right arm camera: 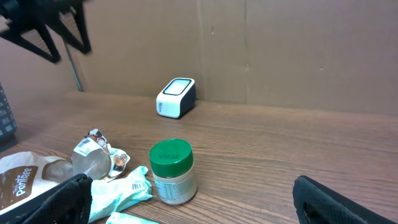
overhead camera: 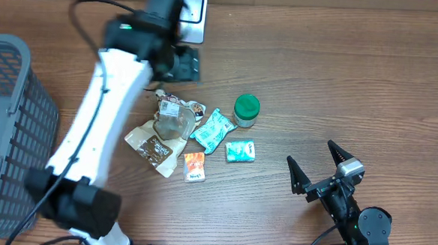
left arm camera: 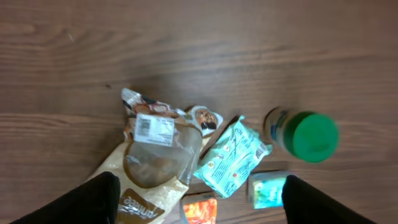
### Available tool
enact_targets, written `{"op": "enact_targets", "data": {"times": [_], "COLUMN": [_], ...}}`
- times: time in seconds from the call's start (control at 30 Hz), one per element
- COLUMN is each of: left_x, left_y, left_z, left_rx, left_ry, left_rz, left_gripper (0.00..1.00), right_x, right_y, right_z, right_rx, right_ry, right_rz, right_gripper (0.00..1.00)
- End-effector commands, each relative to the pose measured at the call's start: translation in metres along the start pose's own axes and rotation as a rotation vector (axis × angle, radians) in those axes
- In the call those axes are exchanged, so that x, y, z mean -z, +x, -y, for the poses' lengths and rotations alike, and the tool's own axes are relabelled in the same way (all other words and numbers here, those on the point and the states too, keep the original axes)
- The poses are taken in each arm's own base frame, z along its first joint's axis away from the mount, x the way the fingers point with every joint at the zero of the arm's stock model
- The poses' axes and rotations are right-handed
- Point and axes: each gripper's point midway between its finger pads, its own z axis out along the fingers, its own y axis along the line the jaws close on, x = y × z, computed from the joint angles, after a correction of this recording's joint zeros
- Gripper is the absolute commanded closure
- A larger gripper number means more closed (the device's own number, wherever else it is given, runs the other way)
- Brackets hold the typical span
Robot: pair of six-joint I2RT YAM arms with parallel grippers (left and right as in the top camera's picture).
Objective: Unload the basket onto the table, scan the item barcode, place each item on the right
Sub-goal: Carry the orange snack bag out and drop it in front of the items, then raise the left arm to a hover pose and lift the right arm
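Left wrist view: the snack pouch is seen on the bench, left of centre, barcode label up, close by the left hand, which is spread and empty. The right hand is spread too, near right. Light, soft, slippery film is expected; the crimped top edge is favoured.

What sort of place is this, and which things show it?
Probably a mock shop checkout: a small barcode scanner, packaged snacks, a green-lidded jar and a grey basket.
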Motion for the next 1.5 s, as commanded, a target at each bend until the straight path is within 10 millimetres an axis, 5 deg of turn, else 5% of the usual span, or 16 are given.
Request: {"op": "enact_targets", "data": {"times": [0.0,0.23,0.43,0.9,1.17,1.47], "left_x": [0.013,0.018,0.015,-0.001,-0.002,0.01], "left_y": [-0.007,-0.017,-0.019,-0.022,-0.03,-0.033], "left_z": [-0.003,-0.01,-0.023,-0.038,-0.08,-0.143], "left_rx": [-0.065,-0.183,-0.197,-0.197,-0.148,0.023], "left_ry": [0.136,0.322,0.3,0.214,0.05,0.08], "left_rz": [-0.001,0.009,0.014,0.024,0.041,0.054], "left_gripper": [0.15,0.12,0.02,0.0,0.0,0.0], "right_x": [0.0,0.0,0.0,0.0,-0.034,-0.103], "right_y": [0.003,0.003,0.002,-0.063,-0.112,-0.132], "right_z": [0.001,0.001,0.002,-0.005,0.0,0.007], "right_rx": [0.0,0.0,0.002,-0.002,-0.048,-0.163], "right_ry": [0.0,0.0,0.01,-0.002,0.013,-0.034], "right_rz": [-0.003,-0.003,0.003,0.048,-0.143,-0.468], "right_gripper": [0.0,0.0,0.0,0.0,0.0,0.0]}}
